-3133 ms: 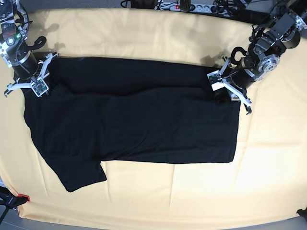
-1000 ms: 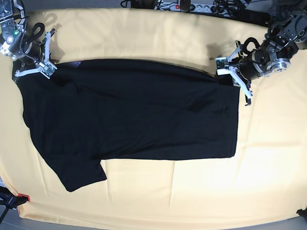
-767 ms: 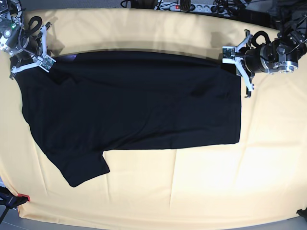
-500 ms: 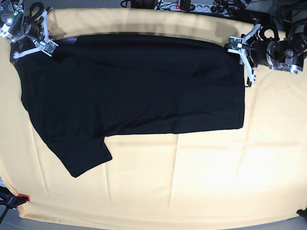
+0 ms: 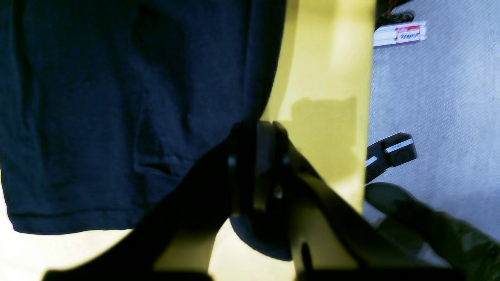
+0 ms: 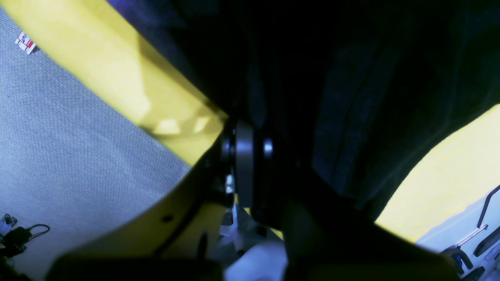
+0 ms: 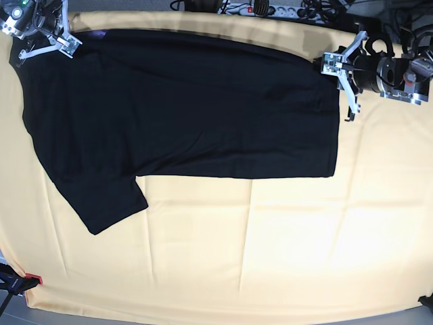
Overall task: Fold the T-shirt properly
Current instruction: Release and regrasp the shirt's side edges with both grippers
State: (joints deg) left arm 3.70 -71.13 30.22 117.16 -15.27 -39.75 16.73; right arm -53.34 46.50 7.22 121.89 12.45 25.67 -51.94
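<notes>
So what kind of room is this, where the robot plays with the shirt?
Probably a robot lab: a table under a pale yellow cloth, grey carpet floor, and a white power strip with tangled cables behind.

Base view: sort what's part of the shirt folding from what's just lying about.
Part of the job:
- T-shirt
- left hand, shut on the T-shirt's edge
- right hand, shut on the T-shirt's edge

Just lying about:
- yellow cloth under the T-shirt
- power strip and cables along the far edge

My black T-shirt (image 7: 183, 108) lies spread, plain side up, across the far half of the table, one sleeve angling toward the near-left.
</notes>
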